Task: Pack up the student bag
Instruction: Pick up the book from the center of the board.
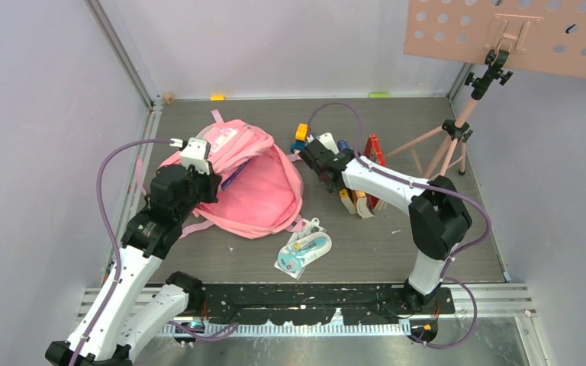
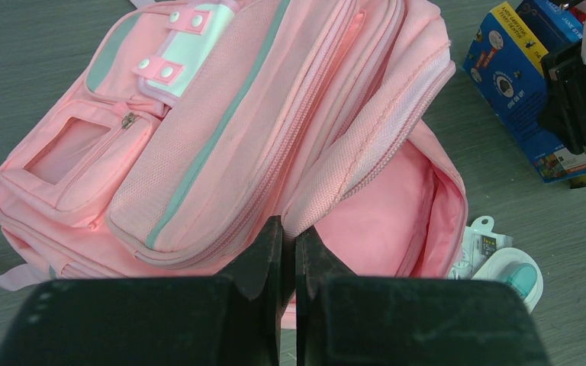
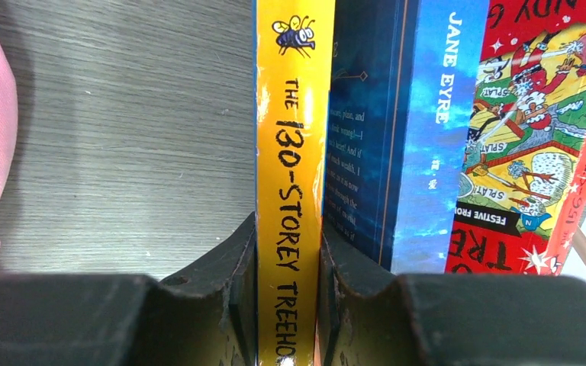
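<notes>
Student bag (image 2: 221, 114), left claw (image 2: 288, 248); yellow book (image 3: 290, 152), right claw (image 3: 288, 244)

You've got a pink bag (image 2: 221, 114) with a white patch, grey-green stripes and pink lining. Your yellow book (image 3: 290, 175) bears black lettering, the blue book (image 3: 397, 137) white lettering, the red book (image 3: 534, 130) a busy cartoon print, and the table (image 3: 122, 137) is grey wood-grain

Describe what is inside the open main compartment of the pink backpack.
A dark blue item, likely a book, shows inside the student bag; the rest is bare pink lining. The front section folded over the opening and the left gripper pinching its rim hide the deeper part.
</notes>
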